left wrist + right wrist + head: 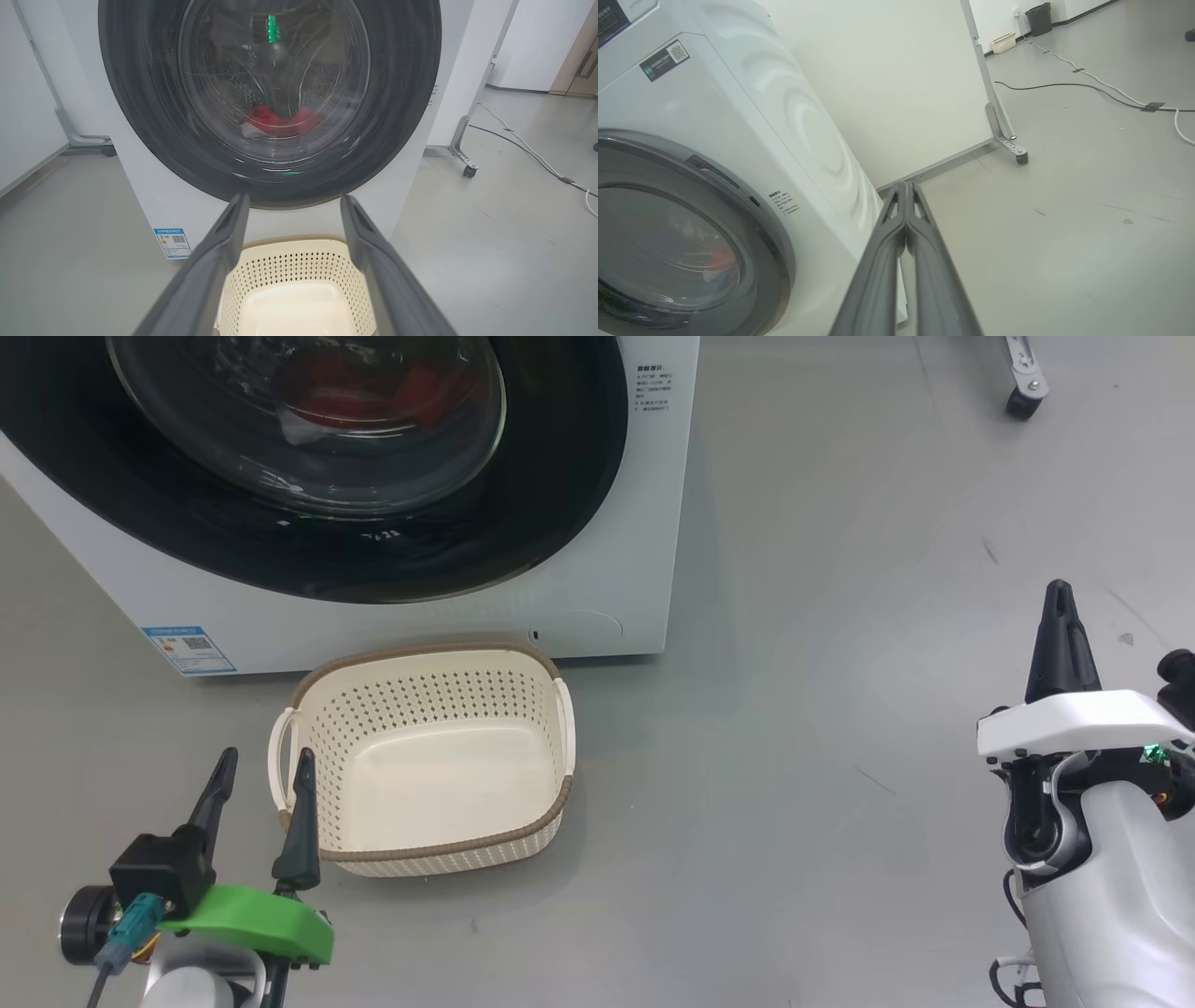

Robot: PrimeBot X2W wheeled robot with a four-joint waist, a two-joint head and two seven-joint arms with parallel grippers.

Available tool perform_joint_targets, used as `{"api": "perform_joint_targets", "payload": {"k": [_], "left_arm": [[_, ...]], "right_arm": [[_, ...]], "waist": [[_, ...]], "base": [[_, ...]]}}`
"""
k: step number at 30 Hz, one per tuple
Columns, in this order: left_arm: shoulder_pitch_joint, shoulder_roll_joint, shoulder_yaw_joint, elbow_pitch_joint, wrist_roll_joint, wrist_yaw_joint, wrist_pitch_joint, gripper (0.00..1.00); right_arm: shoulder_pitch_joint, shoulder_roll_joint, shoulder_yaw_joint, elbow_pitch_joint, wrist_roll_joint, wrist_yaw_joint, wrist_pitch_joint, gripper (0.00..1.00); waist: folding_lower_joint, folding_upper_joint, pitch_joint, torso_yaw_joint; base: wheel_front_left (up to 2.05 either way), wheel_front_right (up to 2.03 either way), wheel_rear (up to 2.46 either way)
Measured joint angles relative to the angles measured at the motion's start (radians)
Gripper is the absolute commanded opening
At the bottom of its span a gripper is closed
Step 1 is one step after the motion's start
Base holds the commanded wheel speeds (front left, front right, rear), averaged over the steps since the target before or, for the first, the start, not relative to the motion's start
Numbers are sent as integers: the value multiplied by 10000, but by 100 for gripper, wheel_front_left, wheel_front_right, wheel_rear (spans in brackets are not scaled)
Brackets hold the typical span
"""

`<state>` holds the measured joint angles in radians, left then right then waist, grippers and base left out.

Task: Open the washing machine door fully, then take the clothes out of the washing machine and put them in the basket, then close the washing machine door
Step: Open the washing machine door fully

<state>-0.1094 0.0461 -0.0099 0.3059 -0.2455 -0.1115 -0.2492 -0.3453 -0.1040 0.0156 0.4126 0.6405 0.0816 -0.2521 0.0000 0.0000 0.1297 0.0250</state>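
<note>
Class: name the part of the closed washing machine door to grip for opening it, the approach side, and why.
Probably the dark recess in the washing machine door's black rim, beside the printed text. Come from the robot's right: elsewhere the rim looks smooth and flush, offering no fingerhold.

Washing machine door: glossy black rim, clear glass centre with reflections. Washing machine body smooth white, slight sheen; drum behind the glass looks like perforated metal. Clothes: red cloth, soft folds. Basket: cream plastic, perforated walls, brown woven-look rim. Left gripper fingers matt dark grey. Floor smooth grey, dull sheen.
</note>
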Motion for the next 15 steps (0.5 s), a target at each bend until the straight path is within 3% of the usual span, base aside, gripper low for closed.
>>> {"api": "perform_joint_targets", "payload": {"k": [7, 15], "left_arm": [[-298, -29, -146, -192, 0, -12, 0, 100], [-777, -58, -541, -466, 0, -84, -2, 100]], "right_arm": [[-634, 301, -573, 305, 1883, 309, 2, 0], [-2093, 213, -857, 297, 3313, 318, 871, 0]], "waist": [[0, 0, 539, 120], [0, 0, 1404, 353]], "base": [[0, 0, 0], [0, 0, 0]]}}
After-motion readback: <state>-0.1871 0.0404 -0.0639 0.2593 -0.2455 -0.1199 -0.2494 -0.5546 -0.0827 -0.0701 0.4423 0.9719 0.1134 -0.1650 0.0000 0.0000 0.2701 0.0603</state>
